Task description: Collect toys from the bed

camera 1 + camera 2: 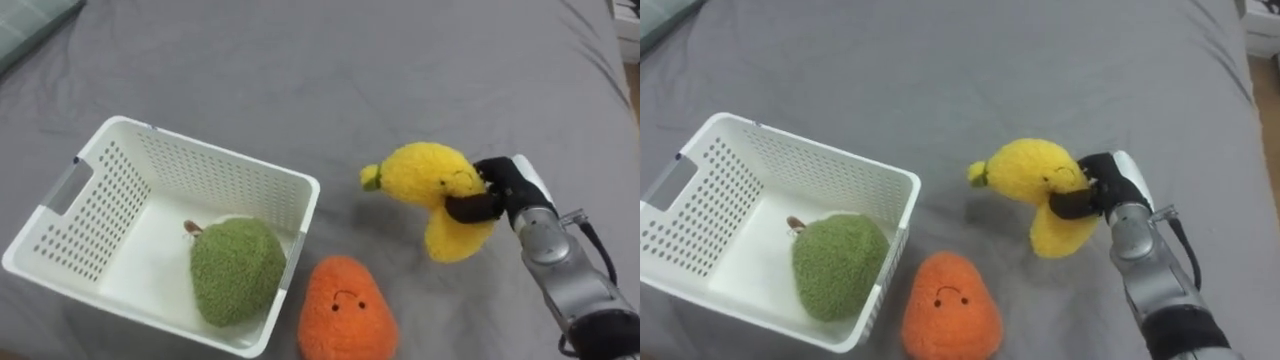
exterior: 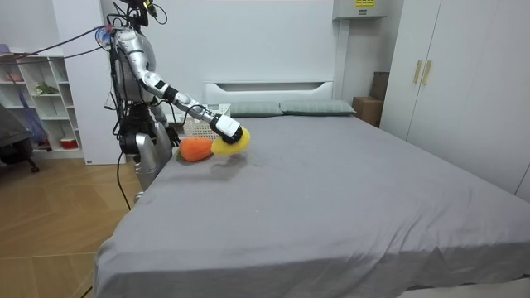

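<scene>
The yellow plush toy (image 1: 425,180), banana-shaped with a small face, sits at about 3 o'clock from the middle of the left eye view; the right hand (image 1: 500,190) grasps it, dark fingers curled round its middle from the 3 o'clock side, its stalk end pointing towards 9 o'clock; in the room view it hangs a little above the sheet, with a shadow under it. At 7 o'clock from it, near but apart, an orange plush toy (image 1: 345,305) with a smiling face lies on the grey bed (image 1: 300,60); it is just beside the near right corner of a white perforated basket (image 1: 220,152), which lies at 8 o'clock in the view; a green plush toy (image 1: 235,268) with a brown stalk rests inside the basket, against its right-hand wall. In the room view the robot stands at the bedside on the room view's left, arm stretched over the mattress; pillows (image 2: 315,108) lie at the headboard (image 2: 269,86) behind.
</scene>
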Controlling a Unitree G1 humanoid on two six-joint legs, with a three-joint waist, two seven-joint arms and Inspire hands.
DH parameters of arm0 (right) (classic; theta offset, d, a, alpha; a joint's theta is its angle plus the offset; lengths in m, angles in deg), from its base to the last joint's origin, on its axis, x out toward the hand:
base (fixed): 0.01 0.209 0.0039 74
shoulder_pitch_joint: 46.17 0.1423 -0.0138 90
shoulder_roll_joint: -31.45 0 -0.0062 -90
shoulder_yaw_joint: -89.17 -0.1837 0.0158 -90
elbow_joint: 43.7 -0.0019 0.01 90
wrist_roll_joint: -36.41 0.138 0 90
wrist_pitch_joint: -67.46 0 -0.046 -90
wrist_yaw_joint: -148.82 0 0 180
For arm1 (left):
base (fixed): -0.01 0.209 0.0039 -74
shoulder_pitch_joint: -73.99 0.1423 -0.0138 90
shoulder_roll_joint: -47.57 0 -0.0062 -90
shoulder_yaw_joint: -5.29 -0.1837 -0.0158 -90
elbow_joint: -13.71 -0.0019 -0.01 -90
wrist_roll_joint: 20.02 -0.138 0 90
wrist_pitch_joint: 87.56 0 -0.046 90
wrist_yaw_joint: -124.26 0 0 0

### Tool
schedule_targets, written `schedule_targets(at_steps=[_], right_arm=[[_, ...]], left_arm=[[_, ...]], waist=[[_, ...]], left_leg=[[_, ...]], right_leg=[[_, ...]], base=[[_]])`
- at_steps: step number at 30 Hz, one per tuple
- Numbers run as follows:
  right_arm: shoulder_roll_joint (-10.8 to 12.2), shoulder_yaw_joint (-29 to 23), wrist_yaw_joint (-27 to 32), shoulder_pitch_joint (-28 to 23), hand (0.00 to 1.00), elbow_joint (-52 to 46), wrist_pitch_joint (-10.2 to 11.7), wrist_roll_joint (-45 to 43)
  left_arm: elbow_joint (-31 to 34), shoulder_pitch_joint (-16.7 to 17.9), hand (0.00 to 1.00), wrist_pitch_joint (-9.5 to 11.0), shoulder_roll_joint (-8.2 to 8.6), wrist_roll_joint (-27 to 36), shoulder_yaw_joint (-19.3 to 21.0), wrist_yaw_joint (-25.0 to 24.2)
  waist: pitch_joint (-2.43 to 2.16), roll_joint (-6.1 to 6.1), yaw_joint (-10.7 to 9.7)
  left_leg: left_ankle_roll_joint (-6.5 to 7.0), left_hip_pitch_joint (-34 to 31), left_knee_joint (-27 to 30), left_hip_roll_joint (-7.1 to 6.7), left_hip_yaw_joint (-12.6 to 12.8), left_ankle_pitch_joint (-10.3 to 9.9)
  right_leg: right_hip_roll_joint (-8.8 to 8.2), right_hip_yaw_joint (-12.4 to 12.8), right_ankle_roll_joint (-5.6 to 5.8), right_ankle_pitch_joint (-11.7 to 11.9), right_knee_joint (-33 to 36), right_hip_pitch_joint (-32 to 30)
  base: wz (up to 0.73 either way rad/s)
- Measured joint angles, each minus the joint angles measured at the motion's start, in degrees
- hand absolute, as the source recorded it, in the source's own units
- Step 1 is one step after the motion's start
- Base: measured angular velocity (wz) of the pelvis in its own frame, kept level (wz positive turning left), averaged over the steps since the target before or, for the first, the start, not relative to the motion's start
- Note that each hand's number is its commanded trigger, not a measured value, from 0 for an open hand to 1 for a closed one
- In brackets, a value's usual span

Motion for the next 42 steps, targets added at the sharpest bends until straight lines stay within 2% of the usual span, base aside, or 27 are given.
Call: schedule_targets(at_steps=[4,8,11,17,23,28,34,36,38,42], right_arm=[[0.09,0.01,-0.49,-4.01,1.00,-10.58,-0.36,-0.67],[0.46,0.02,-1.69,-6.10,1.00,-16.66,-0.62,0.25],[0.85,0.05,-2.56,-6.36,1.00,-19.99,-0.75,1.90],[2.53,0.04,-2.92,-6.35,1.00,-24.38,-0.91,0.91],[4.71,0.21,-5.24,-6.37,1.00,-30.28,-1.32,1.02],[5.27,1.50,-6.71,-6.36,1.00,-34.64,-2.20,-0.60],[7.36,5.73,-8.24,-6.29,1.00,-38.52,-3.66,-5.57],[7.91,6.87,-8.49,-5.98,1.00,-38.62,-3.86,-6.14],[9.23,7.90,-8.98,-5.02,1.00,-38.62,-5.18,-6.32],[10.62,9.19,-9.10,-3.95,1.00,-38.62,-6.31,-6.30]], left_arm=[[0.55,0.53,0.00,0.05,0.66,0.10,-0.03,0.01],[0.82,1.49,0.00,0.18,1.24,-0.15,-0.02,0.00],[0.85,2.05,0.00,0.10,1.45,-0.25,0.21,0.00],[2.14,2.29,0.00,0.10,2.45,-0.25,2.06,-0.02],[2.51,2.29,0.00,0.06,2.44,-1.43,2.07,-0.03],[2.96,2.35,0.00,-0.01,2.46,-1.91,2.08,-0.49],[3.39,1.85,0.00,-0.13,2.85,-4.57,1.81,-0.51],[3.31,1.71,0.00,-0.48,3.05,-4.58,1.56,-0.51],[3.30,1.70,0.00,-1.31,3.42,-4.58,1.59,-0.51],[3.37,1.66,0.00,-2.12,3.94,-4.78,1.59,-0.52]], waist=[[0.04,0.11,-0.53],[0.38,0.60,-0.39],[0.55,0.88,-0.10],[0.57,0.91,0.89],[0.56,0.89,0.89],[0.56,0.89,1.35],[0.55,0.89,3.37],[0.56,0.90,4.14],[0.56,0.90,4.69],[0.56,0.89,5.51]], left_leg=[[0.01,2.18,-0.42,-0.03,0.00,-0.02],[0.03,4.17,-0.83,-0.17,-0.07,-0.02],[-0.06,4.74,-0.93,-0.15,-0.05,0.03],[-0.15,5.49,-1.14,-0.10,-0.06,0.09],[-0.14,5.57,-1.22,-0.12,-0.06,0.08],[-0.14,5.67,-1.22,-0.08,-0.08,0.08],[-0.15,5.59,-1.28,-0.08,-0.25,0.08],[-0.15,5.58,-1.30,-0.12,-0.31,0.08],[-0.14,5.47,-1.32,-0.15,-0.60,0.08],[-0.14,5.26,-1.28,-0.22,-1.65,0.09]], right_leg=[[0.05,0.45,0.05,-0.03,-0.06,2.01],[0.04,0.55,0.08,-0.03,-0.72,4.04],[0.12,0.82,0.08,-0.03,-0.78,4.47],[0.17,0.69,0.08,-0.03,-0.83,5.15],[0.46,0.51,0.08,-0.03,-0.82,5.28],[0.54,0.50,0.08,-0.03,-0.81,5.39],[0.56,0.49,0.08,-0.03,-0.81,5.23],[0.54,0.40,0.08,-0.03,-0.81,5.25],[0.53,0.25,0.08,-0.02,-0.81,5.25],[0.50,-0.72,0.08,-0.02,-0.81,5.44]], base=[[0.00],[-0.01],[-0.05],[0.00],[0.00],[0.00],[0.00],[0.00],[0.06],[0.14]])
